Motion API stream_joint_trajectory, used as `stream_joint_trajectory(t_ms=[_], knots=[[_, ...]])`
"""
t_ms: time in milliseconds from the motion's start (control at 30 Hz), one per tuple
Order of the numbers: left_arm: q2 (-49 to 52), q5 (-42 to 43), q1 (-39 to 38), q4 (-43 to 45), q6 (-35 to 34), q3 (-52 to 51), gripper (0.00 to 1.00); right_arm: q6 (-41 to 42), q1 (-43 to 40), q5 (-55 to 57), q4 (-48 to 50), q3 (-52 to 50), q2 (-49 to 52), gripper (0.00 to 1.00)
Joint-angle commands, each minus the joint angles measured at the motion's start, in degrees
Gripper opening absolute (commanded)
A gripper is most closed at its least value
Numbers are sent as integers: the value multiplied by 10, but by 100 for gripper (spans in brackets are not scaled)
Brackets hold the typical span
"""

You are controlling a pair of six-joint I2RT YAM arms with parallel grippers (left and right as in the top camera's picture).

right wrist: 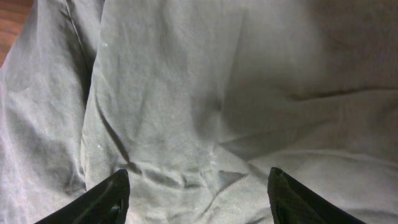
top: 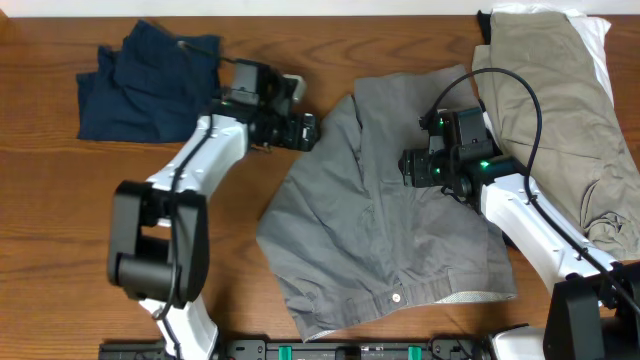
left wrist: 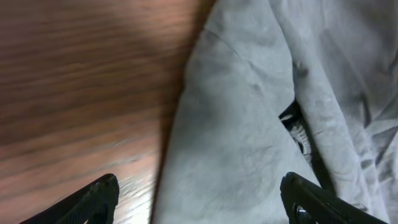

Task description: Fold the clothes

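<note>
The mid-grey shorts (top: 380,230) lie spread and rumpled in the middle of the table, waistband toward the front edge with the metal snap button (top: 397,297) and pale inner waistband (top: 455,297) showing. My left gripper (top: 312,131) is open at the shorts' upper left edge, its fingers straddling the fabric border (left wrist: 205,155) and bare wood. My right gripper (top: 405,168) is open and empty over the shorts' upper right part (right wrist: 199,124).
A navy garment (top: 145,80) lies crumpled at the back left. A khaki garment (top: 560,110) with white fabric (top: 597,30) under it is piled at the back right. The wooden table (top: 60,220) shows at the left.
</note>
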Motion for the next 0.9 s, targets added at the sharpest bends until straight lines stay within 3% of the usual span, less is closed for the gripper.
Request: stream_joint_trajectory(t_ms=[0,267,533,633,700,800,867], knots=[[31,-8,1,8,11,13,84,-9,-4,2,0,9,2,70],[52,-29,2,7,12,13,83,-11,-10,4,0,9,2,70],[55,-28,1,-50,44,13,79,-15,-19,5,-6,9,2,70],[55,-28,1,-58,44,12,68,-15,-19,6,-7,9,2,70],[55,-28,1,-60,41,12,49,-15,-19,6,-9,9,2,69],[55,-20,1,-64,37,13,39,-15,-19,6,-12,9,2,69],[55,-10,1,-67,37,13,25,-15,-19,6,-13,9,2,69]])
